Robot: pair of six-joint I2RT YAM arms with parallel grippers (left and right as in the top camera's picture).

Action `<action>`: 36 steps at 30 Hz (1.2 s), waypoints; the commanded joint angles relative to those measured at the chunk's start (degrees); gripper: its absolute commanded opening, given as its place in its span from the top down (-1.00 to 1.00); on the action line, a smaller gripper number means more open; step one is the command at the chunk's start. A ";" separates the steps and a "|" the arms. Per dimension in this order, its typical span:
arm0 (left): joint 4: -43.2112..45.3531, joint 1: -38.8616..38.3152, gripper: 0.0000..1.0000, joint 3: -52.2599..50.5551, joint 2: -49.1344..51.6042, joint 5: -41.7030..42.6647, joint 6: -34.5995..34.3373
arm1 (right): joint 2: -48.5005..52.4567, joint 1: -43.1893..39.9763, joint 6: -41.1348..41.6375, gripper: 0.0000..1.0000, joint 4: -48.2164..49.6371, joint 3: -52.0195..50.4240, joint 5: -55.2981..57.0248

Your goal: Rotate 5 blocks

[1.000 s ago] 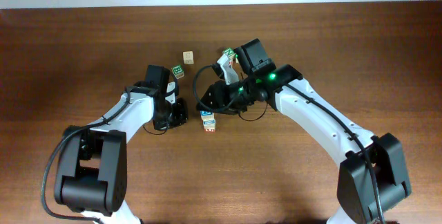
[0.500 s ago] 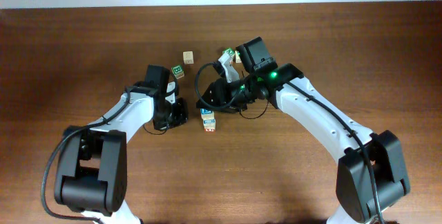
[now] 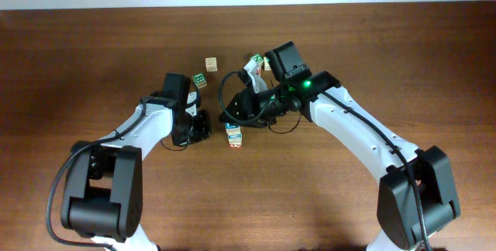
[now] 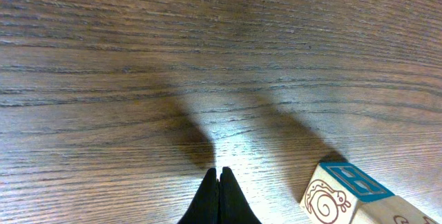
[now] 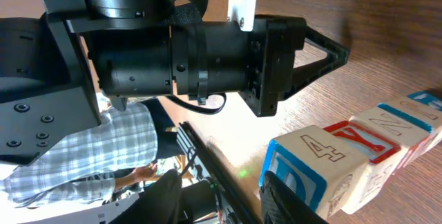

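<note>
1. Since a second earlier, the right gripper [image 5: 221, 186] had edged slightly upward. The left gripper [image 4: 219, 195] and every block lay as before.
2. Two arms worked at the surface. The left gripper had its fingers pressed together on nothing, tips low over bare wood.
3. The right gripper's two fingers stood apart, with nothing seen between them. One finger overlapped the nearest block in the wrist view; whether they touched could not be told.
4. The blocks [image 5: 324, 158] formed a stack of four, one on top of another: the nearest showed a "4" and a blue letter face, the second a red "A", the third a "Z", and the fourth was cut by the frame edge.
5. From overhead only part of that stack showed, just below the right gripper, between the arms.
6. Five more lay farther back, apart from the stack: two plain pale blocks [image 3: 210, 64], one green-faced block [image 3: 201, 80], and a green block by a red one [image 3: 256, 60].
7. The left wrist view held one snail block [image 4: 345, 193] with a teal top, near the fingertips but clear of them.
</note>
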 commanded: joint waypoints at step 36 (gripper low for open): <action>-24.85 11.08 -0.98 19.89 -31.39 -14.71 19.43 | -44.63 -9.77 -16.09 -0.96 -59.10 24.68 51.98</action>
